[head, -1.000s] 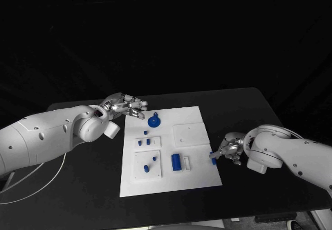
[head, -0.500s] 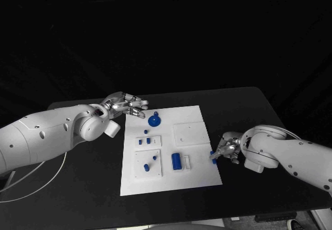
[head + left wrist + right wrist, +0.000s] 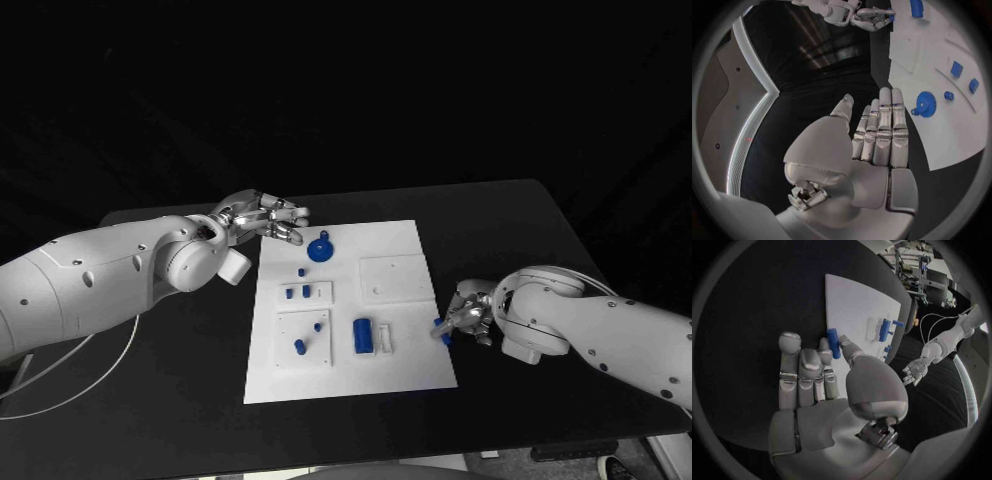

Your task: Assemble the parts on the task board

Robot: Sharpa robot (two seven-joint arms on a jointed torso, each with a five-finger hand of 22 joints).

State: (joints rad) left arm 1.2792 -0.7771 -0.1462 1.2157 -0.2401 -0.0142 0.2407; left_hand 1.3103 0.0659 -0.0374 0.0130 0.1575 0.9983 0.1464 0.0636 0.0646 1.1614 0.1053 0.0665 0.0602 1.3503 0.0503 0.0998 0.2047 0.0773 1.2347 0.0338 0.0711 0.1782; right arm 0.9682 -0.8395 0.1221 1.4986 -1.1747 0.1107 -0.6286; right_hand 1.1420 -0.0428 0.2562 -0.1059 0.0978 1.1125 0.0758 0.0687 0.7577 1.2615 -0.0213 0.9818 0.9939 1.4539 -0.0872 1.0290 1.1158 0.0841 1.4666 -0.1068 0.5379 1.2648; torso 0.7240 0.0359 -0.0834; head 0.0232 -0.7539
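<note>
Right hand (image 3: 464, 322) pinches a small blue peg (image 3: 833, 343) at the task board's (image 3: 411, 375) right edge; light, stiff, slippery; pinch mid-length; left hand (image 3: 268, 224) empty, fingers extended.

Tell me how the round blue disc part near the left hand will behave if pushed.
The round blue disc lies flat on the task board, so it would probably slide, not roll. It looks like small rigid plastic, likely light. Its side tab may make it pivot when nudged by the left hand.

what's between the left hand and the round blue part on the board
Nothing: in the head view, the left hand hovers by the board's far corner, with bare white board up to the round blue part.
</note>
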